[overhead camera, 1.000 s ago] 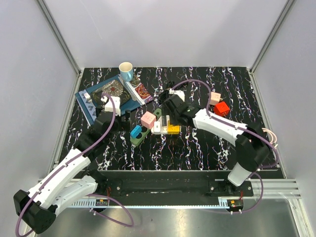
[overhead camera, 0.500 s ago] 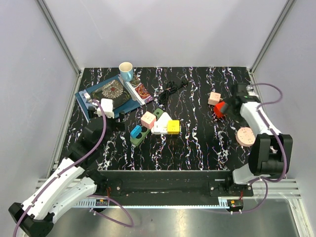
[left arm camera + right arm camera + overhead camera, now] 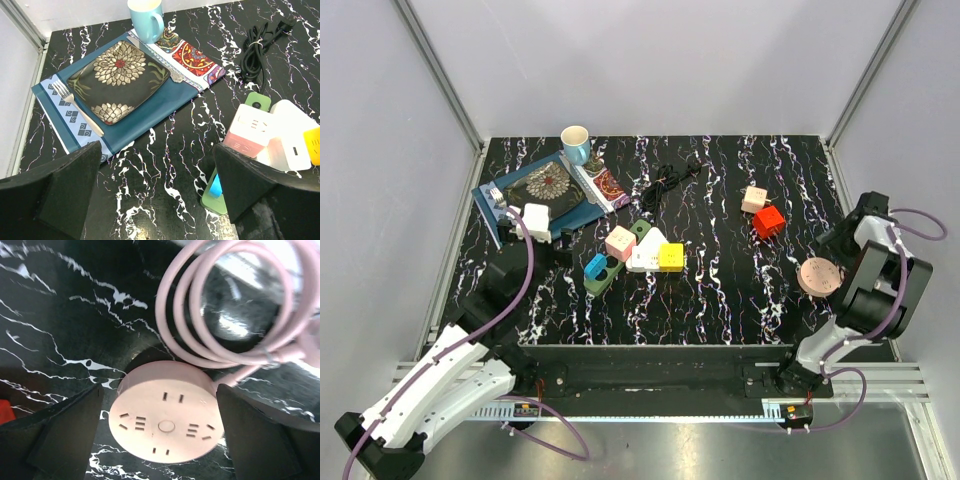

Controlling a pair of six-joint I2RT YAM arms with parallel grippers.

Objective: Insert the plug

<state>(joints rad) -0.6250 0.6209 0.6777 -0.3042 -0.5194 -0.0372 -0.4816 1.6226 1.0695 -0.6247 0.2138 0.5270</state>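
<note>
A black cable with its plug (image 3: 670,180) lies coiled at the back middle of the table, also in the left wrist view (image 3: 257,45). A round pink socket (image 3: 819,276) lies flat at the right, and its pink cable (image 3: 225,305) is looped to the right of it. My right gripper (image 3: 834,248) is open and empty, its fingers either side of the pink socket (image 3: 167,420), just above it. My left gripper (image 3: 550,255) is open and empty over bare table, left of a cluster of socket blocks.
The cluster holds a pink cube (image 3: 250,132), a white block (image 3: 287,132), a yellow block (image 3: 671,258) and a green strip (image 3: 215,192). A red cube (image 3: 769,221) and a peach cube (image 3: 754,198) sit mid-right. A blue placemat (image 3: 490,205) with plate (image 3: 117,75), fork and cup (image 3: 576,143) is back left.
My right arm has swung from the middle cluster out to the right edge and now hangs over the pink socket. My left arm has drawn back a little.
</note>
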